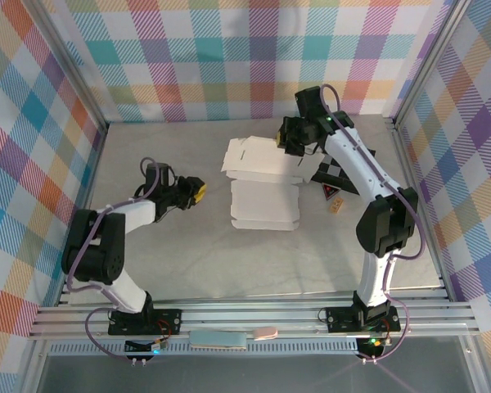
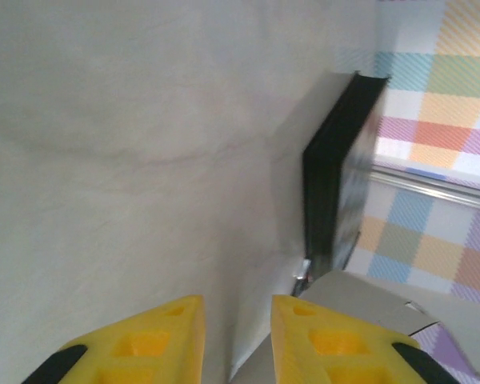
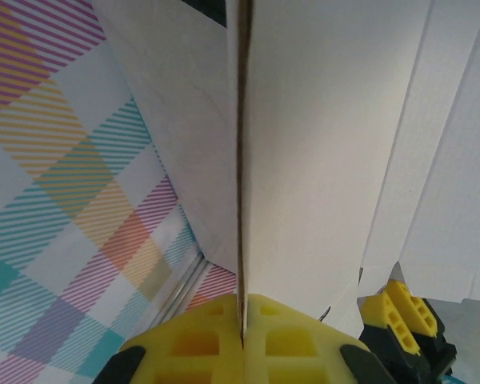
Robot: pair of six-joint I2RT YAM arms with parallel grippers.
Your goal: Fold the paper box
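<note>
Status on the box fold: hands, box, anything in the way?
Right hand shut on a flap of the white cardboard paper box. Left hand open, empty, off the box. Black chequered board by box's right edge.

The paper box [image 1: 262,184] is plain white, and in the right wrist view its cut edge shows as a thin brown line. Both sets of fingers are bright yellow, on the left gripper [image 2: 236,304] and the right gripper [image 3: 242,302] alike, with black behind them. The left arm [image 1: 123,223] and right arm [image 1: 356,164] are white with black joints. The table [image 1: 188,262] is a pale grey-beige. The walls [image 1: 229,57] wear a pastel plaid of teal, purple, orange, yellow and pink, with fine diagonal white hatching. The board [image 2: 330,184] is black, and the rails [image 1: 254,315] are silver.
</note>
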